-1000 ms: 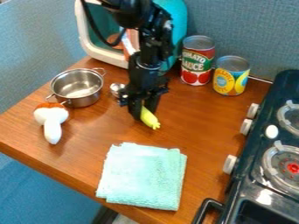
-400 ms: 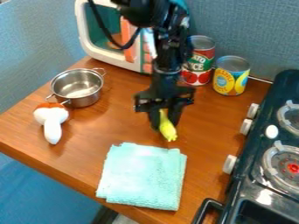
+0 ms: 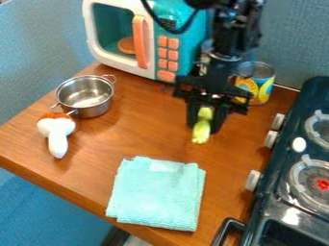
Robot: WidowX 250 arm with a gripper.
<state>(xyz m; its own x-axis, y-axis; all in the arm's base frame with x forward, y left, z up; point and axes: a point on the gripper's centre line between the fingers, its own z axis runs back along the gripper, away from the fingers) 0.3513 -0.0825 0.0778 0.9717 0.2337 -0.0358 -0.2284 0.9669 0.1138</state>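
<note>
Gripper [image 3: 204,127], camera view: locate it beyond the folded cloth [image 3: 154,194], your landmark for every position listed, past the cloth's far right corner. The gripper points downward, and you have a yellow-green toy vegetable [image 3: 202,129] grasped between its two fingers. The toy hangs lengthwise, its upper part enclosed by the fingers and its lower end exposed, near the cloth's far right corner but apart from it. You cannot determine from this angle whether that lower end touches the wooden table [image 3: 141,137]. Note the arm [image 3: 234,38], which enters from the top edge and stands beyond the cloth, toward the right. Behind the gripper, farther from the cloth, you find a can [image 3: 265,86] with a yellow and blue label, partly covered by the arm assembly. Directly beyond the cloth, at the rear of the table, stands a toy microwave [image 3: 110,61] with an orange handle and orange buttons. Beyond the cloth and to its left, you find a metal pot [image 3: 95,108] with two side handles; closer to the cloth on that side lies a white toy [image 3: 57,137] with an orange-brown top. To the cloth's right, you find the dark toy stove [image 3: 273,180] with its white knobs.
</note>
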